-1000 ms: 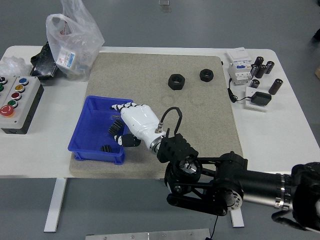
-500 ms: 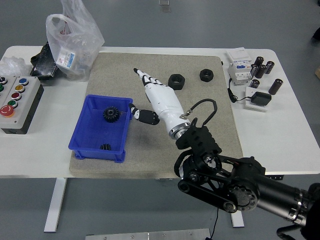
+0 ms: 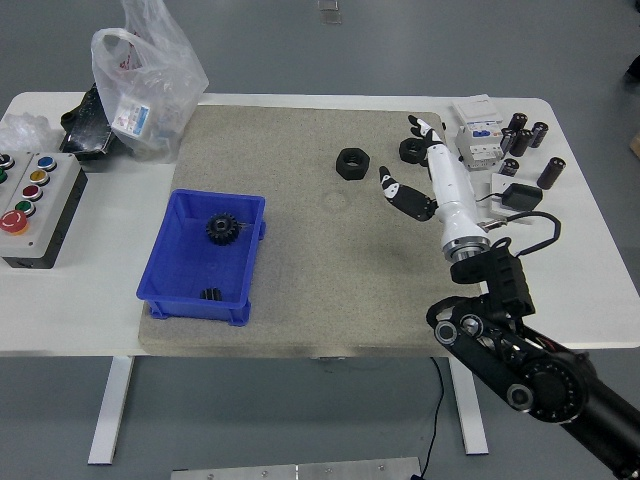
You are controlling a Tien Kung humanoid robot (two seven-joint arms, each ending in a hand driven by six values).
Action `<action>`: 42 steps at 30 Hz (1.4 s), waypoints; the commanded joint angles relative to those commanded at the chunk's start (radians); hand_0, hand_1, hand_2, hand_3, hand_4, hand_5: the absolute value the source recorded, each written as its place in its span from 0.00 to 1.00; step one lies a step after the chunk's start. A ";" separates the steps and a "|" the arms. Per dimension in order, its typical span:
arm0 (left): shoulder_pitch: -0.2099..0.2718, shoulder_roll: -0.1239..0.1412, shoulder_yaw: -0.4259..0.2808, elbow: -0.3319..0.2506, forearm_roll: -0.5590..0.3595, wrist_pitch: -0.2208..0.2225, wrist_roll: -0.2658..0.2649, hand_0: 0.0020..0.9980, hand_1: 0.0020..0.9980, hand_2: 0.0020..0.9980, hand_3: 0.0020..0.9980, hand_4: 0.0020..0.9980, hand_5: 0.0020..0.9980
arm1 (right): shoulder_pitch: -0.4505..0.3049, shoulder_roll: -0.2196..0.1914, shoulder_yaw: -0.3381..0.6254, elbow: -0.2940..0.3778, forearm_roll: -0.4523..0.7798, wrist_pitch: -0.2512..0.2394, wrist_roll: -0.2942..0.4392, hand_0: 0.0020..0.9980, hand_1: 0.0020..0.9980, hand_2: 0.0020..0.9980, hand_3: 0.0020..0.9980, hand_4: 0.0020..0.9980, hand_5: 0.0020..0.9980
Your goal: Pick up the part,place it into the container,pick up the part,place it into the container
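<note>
Two black hex nuts lie on the grey mat [image 3: 300, 270] at the back: a larger one [image 3: 353, 162] and a smaller one [image 3: 411, 150]. A blue bin [image 3: 165, 270] at the mat's left holds a black gear [image 3: 221, 229] and a second small black part [image 3: 211, 294] near its front wall. My right hand [image 3: 415, 160], white with black fingertips, is open and empty, fingers spread, just right of the smaller nut and partly over it. The left hand is out of view.
A button box [image 3: 30, 205] sits at the left edge. A plastic bag [image 3: 145, 80] and a black tray [image 3: 85, 125] stand at the back left. A breaker [image 3: 478, 135], several black cylinders [image 3: 525, 135] and a black adapter [image 3: 520, 197] lie at the back right.
My right hand has left the blue bin, where a gear now lies, and swung right and back across the mat to the smaller nut, open and empty.
</note>
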 joint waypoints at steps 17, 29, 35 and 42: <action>0.007 0.003 -0.025 0.000 0.024 0.002 -0.002 0.61 0.61 0.60 0.61 0.45 0.41 | -0.254 0.004 0.351 0.081 0.117 -0.021 0.187 0.62 0.82 0.82 0.86 0.70 0.18; 0.010 0.004 -0.014 0.000 0.012 0.001 -0.005 0.61 0.61 0.60 0.61 0.46 0.41 | -0.269 0.009 0.359 0.080 0.117 -0.021 0.219 0.61 0.83 0.82 0.85 0.70 0.21; 0.011 0.004 -0.011 0.000 0.006 0.001 -0.006 0.61 0.61 0.60 0.61 0.46 0.42 | -0.268 0.005 0.357 0.097 0.111 -0.021 0.238 0.61 0.83 0.82 0.85 0.70 0.21; 0.010 0.001 -0.012 0.000 0.004 0.002 -0.005 0.61 0.61 0.61 0.61 0.47 0.42 | -0.267 0.003 0.354 0.089 0.123 -0.021 0.257 0.62 0.83 0.82 0.85 0.63 0.19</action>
